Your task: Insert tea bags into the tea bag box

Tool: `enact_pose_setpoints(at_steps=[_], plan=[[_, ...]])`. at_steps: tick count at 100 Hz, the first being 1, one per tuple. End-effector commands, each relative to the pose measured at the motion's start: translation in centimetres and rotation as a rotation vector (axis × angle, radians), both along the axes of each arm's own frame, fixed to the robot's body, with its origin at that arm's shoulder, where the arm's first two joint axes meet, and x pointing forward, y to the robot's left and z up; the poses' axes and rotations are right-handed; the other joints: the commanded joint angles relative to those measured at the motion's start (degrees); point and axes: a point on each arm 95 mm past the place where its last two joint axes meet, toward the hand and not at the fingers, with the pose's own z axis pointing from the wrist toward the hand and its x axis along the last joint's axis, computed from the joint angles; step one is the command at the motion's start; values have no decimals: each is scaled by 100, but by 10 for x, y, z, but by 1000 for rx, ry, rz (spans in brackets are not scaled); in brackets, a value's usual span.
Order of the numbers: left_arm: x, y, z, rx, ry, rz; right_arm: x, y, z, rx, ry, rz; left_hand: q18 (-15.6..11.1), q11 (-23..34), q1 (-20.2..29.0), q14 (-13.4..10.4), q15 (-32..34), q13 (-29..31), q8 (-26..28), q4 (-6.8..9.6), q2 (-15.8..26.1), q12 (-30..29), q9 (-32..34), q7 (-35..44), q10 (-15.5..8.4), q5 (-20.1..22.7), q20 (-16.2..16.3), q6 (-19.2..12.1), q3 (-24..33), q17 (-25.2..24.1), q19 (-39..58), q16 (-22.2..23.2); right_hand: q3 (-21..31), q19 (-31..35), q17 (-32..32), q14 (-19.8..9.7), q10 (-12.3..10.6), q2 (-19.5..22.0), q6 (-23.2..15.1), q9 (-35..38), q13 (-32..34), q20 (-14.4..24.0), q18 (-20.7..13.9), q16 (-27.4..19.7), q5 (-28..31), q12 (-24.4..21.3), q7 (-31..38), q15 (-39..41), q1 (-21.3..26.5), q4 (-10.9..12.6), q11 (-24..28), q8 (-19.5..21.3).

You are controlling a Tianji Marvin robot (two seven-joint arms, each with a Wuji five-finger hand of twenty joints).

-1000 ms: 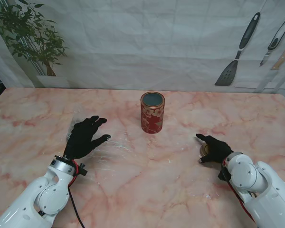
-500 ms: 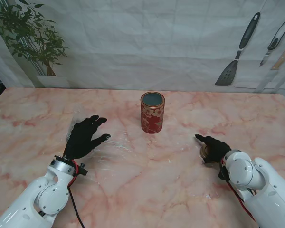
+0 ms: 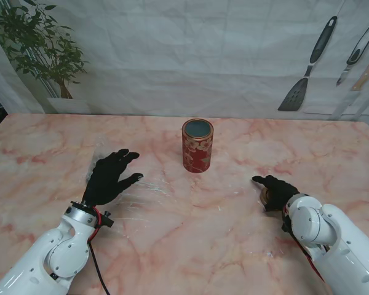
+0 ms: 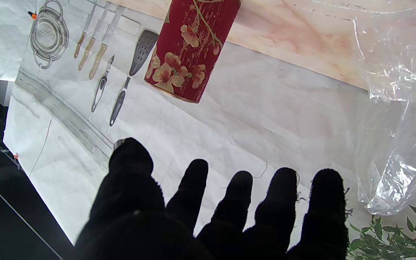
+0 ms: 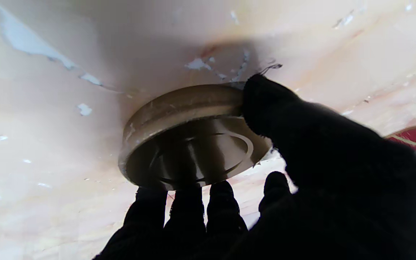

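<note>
Right robot hand (image 3: pixel 275 192) is down on the counter (image 3: pixel 190 246) over on the right side, and from its wrist camera you can see it's wrapped around a round metal lid (image 5: pixel 190 133): thumb pressed on the lid's rim on one side, the other fingers (image 5: pixel 190 206) curled at the opposite edge. The lid looks lying on the marble or barely off it, can't really tell which. So that hand is clamped on the lid.

Left robot hand (image 3: pixel 111 177) sits on the left side with all five fingers spread wide and nothing in them. It's resting on or right over a sheet of clear crinkly plastic (image 3: pixel 132 190), which also shows up beside the fingertips in the left wrist camera (image 4: pixel 395 108).

Tea tin (image 3: pixel 197 145), red with gold flowers, stands upright near the middle of the counter, farther from me than both hands and well apart from each. Its top is open, and the inside looks dark. I can't make out any tea bags.

Behind the counter there's a printed backdrop with a spatula (image 3: pixel 307 67) and a plant (image 3: pixel 40 52) in the far left corner.
</note>
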Motion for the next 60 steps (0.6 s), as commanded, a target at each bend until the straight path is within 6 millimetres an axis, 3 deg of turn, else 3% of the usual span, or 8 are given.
enact_pose_setpoints(at_steps=[1,2,11,31,33,51,53,60], plan=[[1,-2,1,-2,0,-6,-17,2,-23,-27,95,0,21,40,282,-125,-84,66,51,-30,208,32,-166,20,-151,47,108,-122,-97,29,195,76,187,4719,1244,378,-112,160,-141,-99,623,593,1161,292,-125,135,22,832,231,186,-12,208],[1,-2,1,-2,0,-6,-17,2,-22,-31,94,1,22,41,291,-136,-84,66,52,-29,203,32,-167,22,-157,52,108,-115,-94,26,194,77,186,4823,1287,447,-102,133,-142,-105,669,577,1218,349,-135,258,24,889,223,192,-5,455],[1,-2,1,-3,1,-6,-18,5,-20,-62,89,-1,52,50,303,-127,-81,78,55,-30,205,31,-168,24,-179,49,120,-134,-94,59,222,80,283,5110,1531,605,-62,85,-168,-110,780,604,1205,512,-105,382,204,1206,282,201,39,684],[0,-1,1,3,3,-7,-20,9,-22,-87,88,-29,114,66,347,-138,-72,113,67,-39,202,28,-179,41,-217,52,151,-178,-97,106,285,87,454,5171,1858,693,-90,13,-277,-122,814,335,1588,434,-158,549,607,1279,365,203,99,582],[0,-1,1,3,3,-6,-20,9,-22,-92,87,-28,112,69,350,-134,-70,117,67,-40,204,29,-177,41,-218,47,153,-191,-98,107,290,88,512,5228,1920,708,-84,20,-288,-128,840,206,1558,414,-229,711,874,1327,412,195,95,360],[0,-1,1,-1,1,-1,-20,11,-24,-85,69,-40,139,75,354,-144,-74,116,70,-43,207,24,-196,44,-218,32,172,-199,-105,112,324,90,992,5309,2511,866,-67,-1,-413,-131,1078,13,1011,534,-219,820,951,1711,836,207,139,90],[0,-1,1,-1,2,0,-20,11,-25,-81,65,-42,136,77,353,-134,-71,125,72,-43,202,24,-194,51,-216,46,173,-187,-107,117,328,92,1088,5649,2539,865,-72,-133,-432,-134,1130,-1040,1028,496,-245,905,1086,1777,995,-74,146,-109],[1,-1,1,0,2,1,-20,11,-26,-69,55,-49,139,78,351,-137,-70,125,72,-43,206,22,-197,50,-221,37,179,-190,-107,118,338,94,1273,6088,2624,838,-73,-479,-487,-149,1292,-1887,1063,552,-260,1085,1226,1906,1420,-638,217,-234]])
